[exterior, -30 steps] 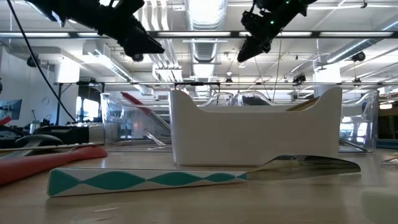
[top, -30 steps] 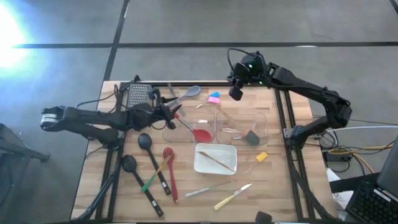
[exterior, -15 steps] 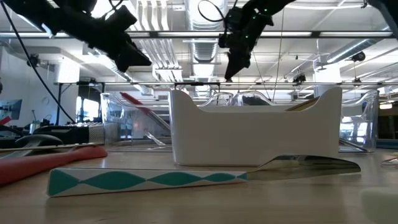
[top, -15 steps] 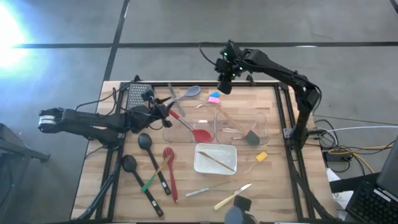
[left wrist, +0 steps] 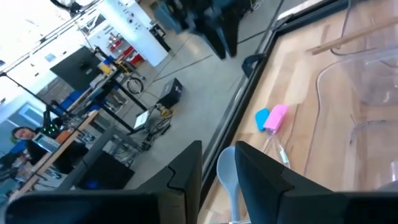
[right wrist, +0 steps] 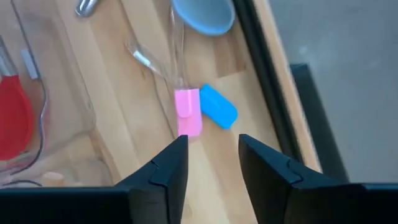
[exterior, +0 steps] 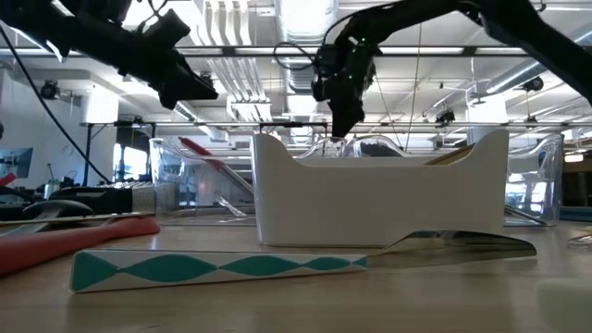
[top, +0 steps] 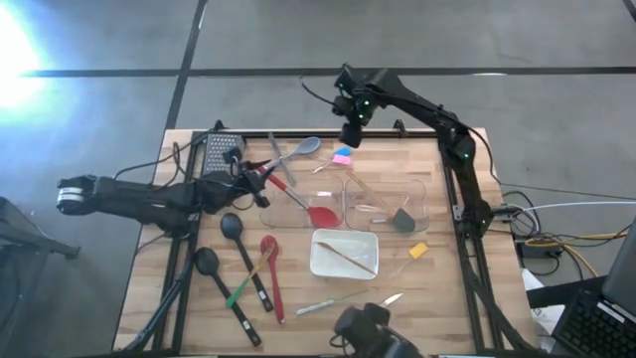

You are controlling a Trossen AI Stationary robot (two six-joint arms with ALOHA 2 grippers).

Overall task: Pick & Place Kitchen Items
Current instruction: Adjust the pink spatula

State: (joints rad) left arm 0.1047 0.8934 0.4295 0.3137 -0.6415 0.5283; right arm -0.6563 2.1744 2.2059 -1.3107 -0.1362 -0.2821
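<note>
**Right arm hangs over the small spatulas at the counter's far edge**

We see the right gripper (top: 350, 134) poised above the far edge of the wooden counter (top: 437, 288), its jaws parted by a moderate gap and holding nothing. In the right wrist view the pink spatula (right wrist: 188, 112) and the blue spatula (right wrist: 218, 106) lie touching each other on the bare wood, framed in that gap, with the grey spoon (right wrist: 203, 14) just beyond them near the counter's rim. Both spatulas carry clear, thin handles that reach toward the two clear bins (top: 386, 204).

We judge these spatulas light and small, with soft heads that give under pressure and slick plastic handles that could twist or slide out of a pinch. The surest hold, in our view, is across the pink head or just where it meets the handle, jaws square to its width. Because the blue head touches it, a careless closure could catch both.

The left gripper (top: 260, 175) reaches in from the left side, near the left bin and the red spatula (top: 320, 212). The left wrist view shows its jaws set narrowly apart with only the grey spoon visible through the gap farther off; we see nothing held.

The white tray (top: 328, 261) sits toward the near edge, black ladles (top: 231, 227) to its left.
</note>
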